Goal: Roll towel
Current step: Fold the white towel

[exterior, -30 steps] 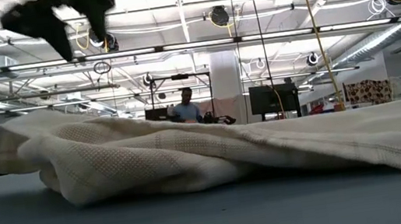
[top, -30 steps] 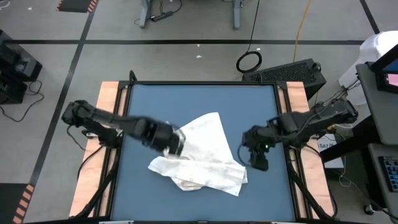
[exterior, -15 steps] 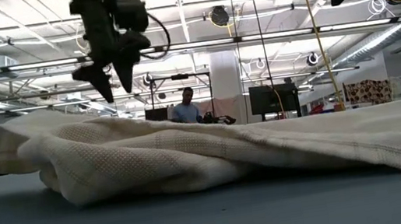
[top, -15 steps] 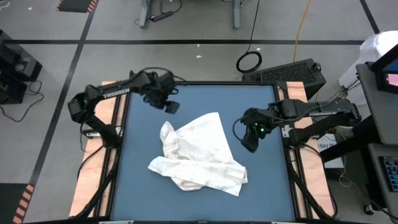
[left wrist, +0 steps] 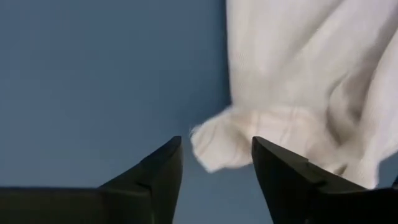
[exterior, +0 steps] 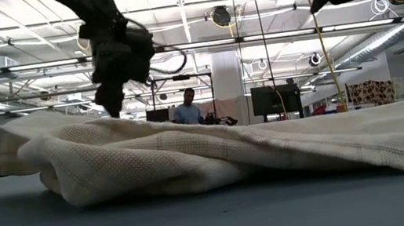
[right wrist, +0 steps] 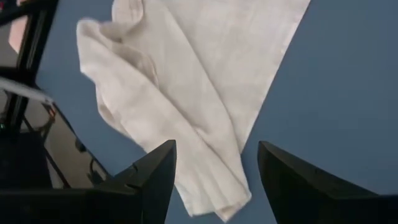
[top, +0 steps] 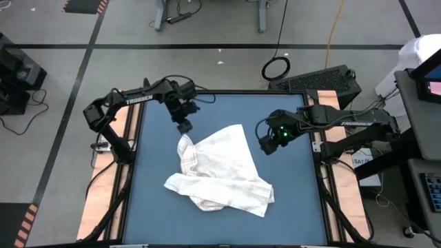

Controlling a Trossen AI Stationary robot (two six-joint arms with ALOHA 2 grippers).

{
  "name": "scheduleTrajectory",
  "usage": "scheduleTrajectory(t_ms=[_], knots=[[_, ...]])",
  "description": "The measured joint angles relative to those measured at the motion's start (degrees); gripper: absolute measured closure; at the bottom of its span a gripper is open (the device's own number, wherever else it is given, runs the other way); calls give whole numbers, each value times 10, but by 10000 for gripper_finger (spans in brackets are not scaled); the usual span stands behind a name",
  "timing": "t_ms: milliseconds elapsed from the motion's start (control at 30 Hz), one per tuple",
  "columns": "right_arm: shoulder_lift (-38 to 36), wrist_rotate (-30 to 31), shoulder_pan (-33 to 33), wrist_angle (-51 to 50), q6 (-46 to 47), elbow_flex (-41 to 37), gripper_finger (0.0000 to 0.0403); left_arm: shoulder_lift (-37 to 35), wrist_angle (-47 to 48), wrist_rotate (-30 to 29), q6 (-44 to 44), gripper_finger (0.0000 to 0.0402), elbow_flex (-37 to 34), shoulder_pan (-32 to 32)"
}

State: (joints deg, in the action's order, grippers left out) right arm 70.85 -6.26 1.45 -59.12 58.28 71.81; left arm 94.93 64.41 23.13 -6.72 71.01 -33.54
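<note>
A thin white cloth towel with a faint plaid of fine lines (top: 222,169) is seen lying crumpled near the middle of the matte blue table top (top: 158,220). No neat rectangle is presented: one flat, triangular flap is pointed toward the table's far edge, a bunched, rolled-over lump is found at the towel's left corner, and a thicker ridge of folds is spread along the near side toward the right. From the low view the weave can be read as coarse and soft (exterior: 192,158), with rounded, drooping folds and the pale lines just visible on the nearest hump.

The left gripper (top: 185,127), dark and hard-edged, is coming down well above the table beside the towel's rolled left corner, pointing down at it. In the left wrist view its two black, wedge-shaped fingers (left wrist: 158,177) are seen parted, with the puffy rounded corner of the cloth (left wrist: 221,143) framed in the gap; nothing is clasped between them.

The right gripper (top: 267,143) is held over bare blue surface just off the towel's right edge, raised clear of the cloth. Its fingers (right wrist: 152,177) are likewise spread apart and empty, and past them the smooth triangular flap and the wrinkled folds (right wrist: 186,93) are shown lying flat on the table.
</note>
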Motion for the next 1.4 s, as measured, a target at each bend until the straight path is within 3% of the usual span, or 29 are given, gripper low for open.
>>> scheduleTrajectory(t_ms=[100, 367, 700, 867, 1067, 1200, 1400], knots=[[0, 5, 2, 11, 1, 0, 188, 1, 1, 5, -44, 224, -41, 2], [8, 19, 18, 12, -14, 0, 188, -2, -83, 6, -47, 271, -95, 12], [25, 23, 35, 31, -23, -1, 188, -2, -171, 5, -89, 393, -124, 36], [50, 47, 39, 44, -58, 0, 188, -10, -146, 8, -106, 397, -102, 57], [120, 6, 76, 162, -146, 0, 190, -64, -123, 17, -103, 399, -77, 97], [199, -75, 111, 262, -202, 0, 220, -106, -121, 6, -102, 400, -76, 126], [306, -133, 140, 336, -216, 0, 319, -160, -113, -5, -101, 400, -76, 169]])
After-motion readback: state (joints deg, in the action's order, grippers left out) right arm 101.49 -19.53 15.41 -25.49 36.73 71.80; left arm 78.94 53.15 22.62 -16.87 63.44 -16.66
